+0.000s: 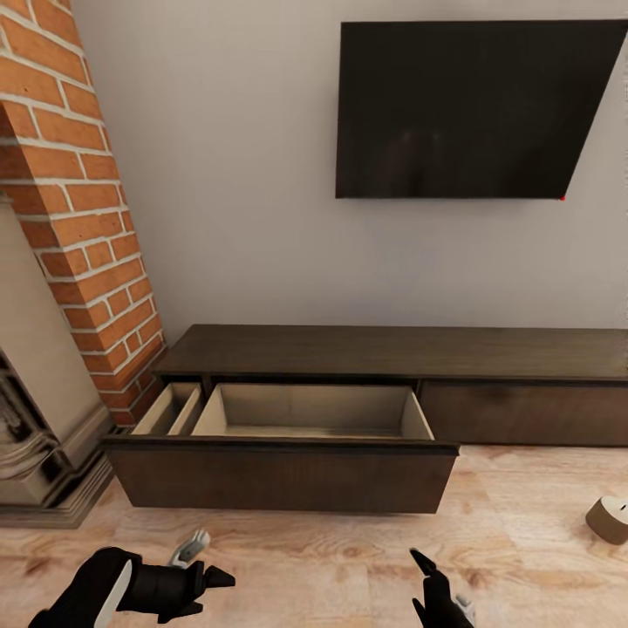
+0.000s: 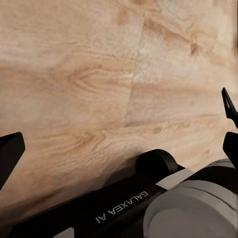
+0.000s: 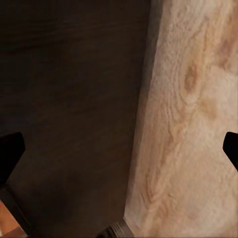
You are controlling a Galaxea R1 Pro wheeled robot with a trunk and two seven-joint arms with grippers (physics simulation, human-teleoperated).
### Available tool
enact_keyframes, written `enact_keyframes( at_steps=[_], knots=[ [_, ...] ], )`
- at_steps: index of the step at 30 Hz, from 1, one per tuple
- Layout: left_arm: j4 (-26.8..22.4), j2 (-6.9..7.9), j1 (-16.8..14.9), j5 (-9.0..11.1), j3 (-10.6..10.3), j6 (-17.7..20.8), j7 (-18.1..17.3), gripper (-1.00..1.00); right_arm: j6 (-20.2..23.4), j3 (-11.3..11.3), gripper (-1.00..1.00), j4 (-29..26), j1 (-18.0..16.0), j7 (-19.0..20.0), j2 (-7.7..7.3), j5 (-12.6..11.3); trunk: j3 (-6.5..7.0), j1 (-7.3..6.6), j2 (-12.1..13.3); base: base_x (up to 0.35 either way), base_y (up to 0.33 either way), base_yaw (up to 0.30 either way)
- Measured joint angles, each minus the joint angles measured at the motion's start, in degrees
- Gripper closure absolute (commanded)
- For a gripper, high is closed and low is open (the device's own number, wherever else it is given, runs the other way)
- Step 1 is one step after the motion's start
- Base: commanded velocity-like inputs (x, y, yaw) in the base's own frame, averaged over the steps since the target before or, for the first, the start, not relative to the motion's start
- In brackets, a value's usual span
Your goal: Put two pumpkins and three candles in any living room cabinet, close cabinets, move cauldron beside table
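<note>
The long dark-brown cabinet [image 1: 392,353] stands against the wall with its wide left drawer [image 1: 288,475] pulled out. What shows of the drawer's beige inside is bare. One tan-grey candle [image 1: 610,520] lies on the floor at the far right. The pumpkins are out of view. My left gripper [image 1: 208,564] hangs open low over the floor in front of the drawer, nothing between its fingers [image 2: 10,151]. My right gripper [image 1: 440,583] is open too, near the drawer's right corner; the right wrist view has the dark drawer front [image 3: 69,99] beside the wood floor.
A brick chimney [image 1: 83,209] and a stone fireplace surround [image 1: 39,419] stand to the left of the cabinet. A black TV [image 1: 475,109] hangs on the wall above. Open wood floor [image 1: 331,558] lies in front of the drawer. My own base [image 2: 124,208] is below the left wrist.
</note>
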Motion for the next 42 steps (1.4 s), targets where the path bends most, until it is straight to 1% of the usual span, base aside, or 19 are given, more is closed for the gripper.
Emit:
enact_keyframes(
  at_steps=[4, 10, 13, 21, 24, 27, 29, 30, 31, 33, 35, 37, 39, 42],
  knots=[
    [0.0, -0.06, -0.02, -0.05, 0.01, -0.01, 0.02, -1.0, -0.01, -0.06, -1.0, -0.02, 0.01, 0.62, -0.06, -0.01, 0.88, -0.11, 0.07, 0.0, 0.0, 0.0],
    [0.0, -0.13, -0.01, -0.09, 0.0, -0.07, 0.02, -1.0, -0.02, -0.03, -1.0, -0.08, 0.02, 2.3, -0.1, 0.05, 1.96, -1.42, 2.46, 0.0, 0.0, 0.0],
    [0.0, -0.13, -0.03, -0.09, -0.01, -0.02, 0.02, -1.0, -0.09, 0.11, -1.0, 0.19, 0.02, 1.78, -0.1, 0.16, 2.5, -2.08, 3.67, 0.0, 0.0, 0.0],
    [0.0, -0.06, -0.03, -0.15, 0.01, -0.01, 0.02, -1.0, -0.26, 0.06, -1.0, 0.59, 0.02, 2.02, -0.1, 0.16, 3.94, -3.84, 6.87, 0.0, 0.0, 0.0],
    [0.0, -0.06, -0.03, -0.15, 0.0, -0.01, 0.02, -1.0, -0.04, 0.15, -1.0, 0.62, 0.02, 1.37, -0.08, 0.17, 4.48, -4.49, 8.08, 0.0, 0.0, 0.0],
    [0.0, -0.06, -0.03, -0.15, 0.04, -0.01, 0.02, -1.0, 0.44, 0.25, -1.0, 0.67, 0.02, -2.69, -0.23, 0.56, 5.02, -5.15, 9.28, 0.0, 0.0, 0.0],
    [0.0, -0.06, -0.03, -0.2, 0.06, -0.01, 0.04, -1.0, 1.92, 0.29, -1.0, 0.67, 0.02, -8.99, -0.79, 0.67, 5.37, -5.59, 10.08, 0.0, 0.0, 0.0],
    [0.0, -0.06, -0.03, -0.21, 0.07, -0.01, 0.07, -1.0, 3.33, 0.28, -1.0, 0.65, 0.02, -12.45, -1.05, 0.72, 5.55, -5.81, 10.48, 0.0, 0.0, 0.0],
    [0.0, -0.07, -0.03, -0.22, 0.07, -0.01, 0.08, -1.0, 4.23, 0.27, -1.0, 0.64, 0.02, -14.21, -1.16, 0.72, 5.73, -6.03, 10.89, 0.0, 0.0, 0.0],
    [0.0, -0.11, -0.02, -0.23, 0.05, 0.04, 0.13, -1.0, 7.96, 0.12, -1.0, 0.41, 0.02, -19.77, -1.47, 0.7, 6.09, -6.47, 11.69, 0.0, 0.0, 0.0],
    [0.0, -0.13, -0.01, -0.24, 0.04, 0.06, 0.44, -1.0, 9.88, -0.03, -1.0, 0.26, 0.02, -22.23, -1.62, 0.65, 6.45, -6.91, 12.49, 0.0, 0.0, 0.0],
    [0.0, -0.17, -0.02, -0.26, 0.06, 0.07, 1.67, -1.0, 10.91, -0.14, -1.0, 0.16, 0.02, -23.75, -1.79, 0.64, 6.81, -7.35, 13.29, 0.0, 0.0, 0.0],
    [0.0, -0.26, -0.03, -0.21, 0.07, 0.07, 3.21, -1.0, 11.07, -0.08, -1.0, 0.09, 0.02, -24.4, -1.85, 0.71, 7.17, -7.79, 14.09, 0.0, 0.0, 0.0],
    [0.0, -0.77, -0.02, -0.19, 0.06, 0.04, 6.77, -1.0, 10.49, 0.26, -1.0, -0.01, 0.02, -25.14, -1.8, 0.94, 7.71, -8.45, 15.3, 0.0, 0.0, 0.0]
  ],
)
